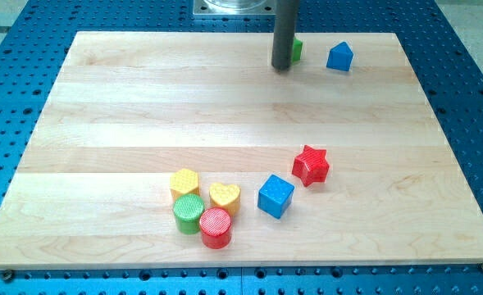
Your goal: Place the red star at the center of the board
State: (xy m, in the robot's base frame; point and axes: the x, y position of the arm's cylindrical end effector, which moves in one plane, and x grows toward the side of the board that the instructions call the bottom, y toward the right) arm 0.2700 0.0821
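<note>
Red star point(311, 165) lies right of the board point(126, 106) centre, toward the view's bottom, just beside the blue cube point(275, 196); bare wood toward centre. My tip point(282, 67), holding nothing, stands near the top edge, against a green block point(296, 50).

Straight dark grey rod, smooth matte cylinder, no cables or markings visible, blunt flat lower end my tip point(282, 68), pale metal mount at 12 o'clock
</note>
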